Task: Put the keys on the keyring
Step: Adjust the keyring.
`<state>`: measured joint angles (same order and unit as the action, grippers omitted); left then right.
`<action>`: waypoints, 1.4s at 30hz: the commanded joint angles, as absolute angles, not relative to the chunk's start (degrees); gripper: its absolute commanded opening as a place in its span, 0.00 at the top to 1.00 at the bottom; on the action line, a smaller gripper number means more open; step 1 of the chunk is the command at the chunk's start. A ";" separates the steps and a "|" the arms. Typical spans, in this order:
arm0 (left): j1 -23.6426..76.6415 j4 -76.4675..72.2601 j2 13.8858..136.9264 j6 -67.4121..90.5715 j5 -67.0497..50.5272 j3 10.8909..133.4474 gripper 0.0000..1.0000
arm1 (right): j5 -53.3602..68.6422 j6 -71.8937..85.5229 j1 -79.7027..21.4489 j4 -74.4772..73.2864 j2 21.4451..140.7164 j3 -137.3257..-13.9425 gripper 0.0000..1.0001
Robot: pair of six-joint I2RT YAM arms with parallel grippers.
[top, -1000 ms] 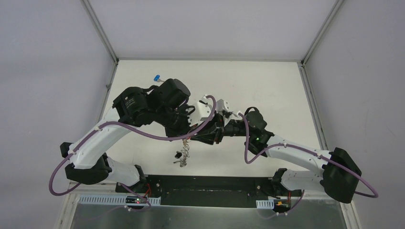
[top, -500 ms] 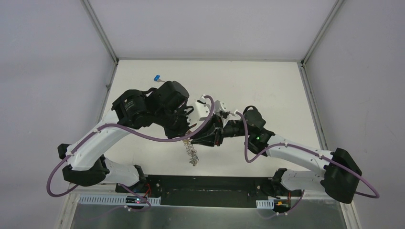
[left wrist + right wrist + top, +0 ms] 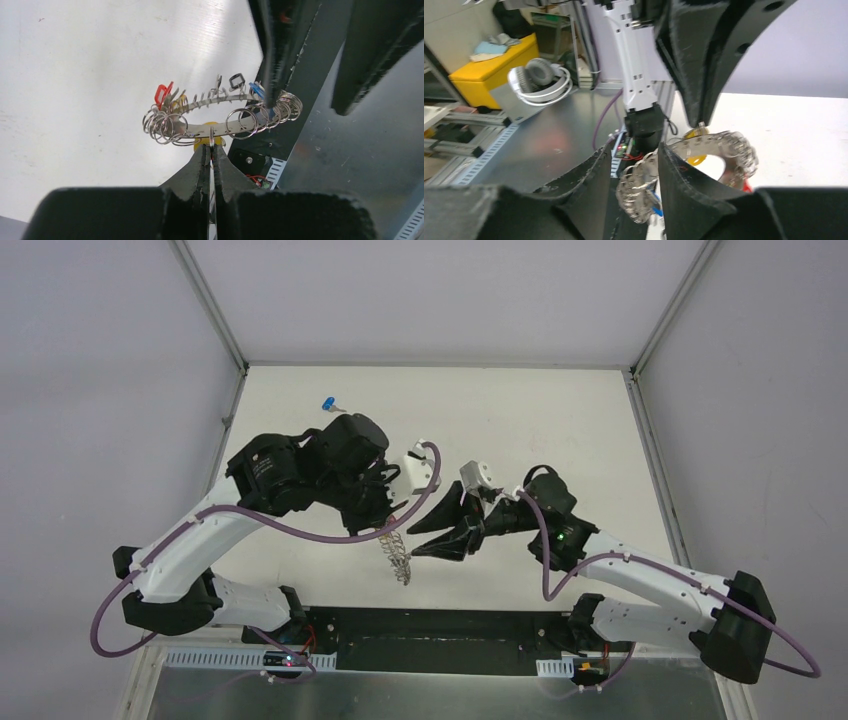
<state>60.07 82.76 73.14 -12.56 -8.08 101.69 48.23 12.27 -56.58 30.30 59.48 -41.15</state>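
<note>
The keyring (image 3: 398,558) hangs in mid-air from my left gripper (image 3: 392,531), which is shut on one of its small split rings. In the left wrist view it is a grey band (image 3: 235,125) fringed with silver rings and red, black and blue heads, and a yellow head (image 3: 205,142) sits just past my left gripper (image 3: 211,150). My right gripper (image 3: 412,543) stands open beside it. In the right wrist view a bunch of the keyring's (image 3: 719,142) rings lies between the spread fingers of my right gripper (image 3: 634,146). A blue-headed key (image 3: 329,403) lies on the table at the far left.
The black base plate (image 3: 430,625) and a metal sheet (image 3: 440,695) run along the table's near edge. Frame posts (image 3: 210,305) rise at the far corners. White headphones (image 3: 540,82) and a yellow box (image 3: 489,65) sit off the table.
My right gripper has opened and drawn back to the right, away from the left gripper. The keyring now hangs straight down from the left gripper.
</note>
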 commanded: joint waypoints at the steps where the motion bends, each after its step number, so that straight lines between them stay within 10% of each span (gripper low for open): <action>1: 60.68 77.32 71.13 -13.28 -11.89 100.77 1.00 | 38.87 7.58 -56.87 28.56 59.23 -43.63 0.57; 11: 60.65 75.15 71.11 -13.37 -16.04 99.11 1.00 | 39.51 9.46 -56.87 34.59 65.76 -45.02 0.61; 20: 60.65 73.78 70.86 -13.10 -16.96 98.26 1.00 | 41.92 9.77 -56.87 35.42 67.37 -45.17 0.99; 32: 60.72 72.78 69.08 -12.31 -15.12 97.48 1.00 | 39.58 8.20 -56.87 32.96 64.65 -42.96 1.00; 33: 60.69 70.65 67.95 -11.47 -14.70 96.05 0.79 | 38.63 8.28 -56.89 32.96 63.62 -42.79 1.00; 35: 60.71 68.25 66.01 -10.63 -14.22 94.21 0.69 | 37.99 8.42 -56.88 33.00 62.95 -42.54 1.00; 42: 60.69 56.52 55.41 -7.38 -12.57 82.37 0.62 | 35.94 9.41 -56.91 33.05 60.09 -41.06 1.00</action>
<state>60.07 66.76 61.82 -10.04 -13.89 87.90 38.06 9.08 -56.66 29.30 63.86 -41.08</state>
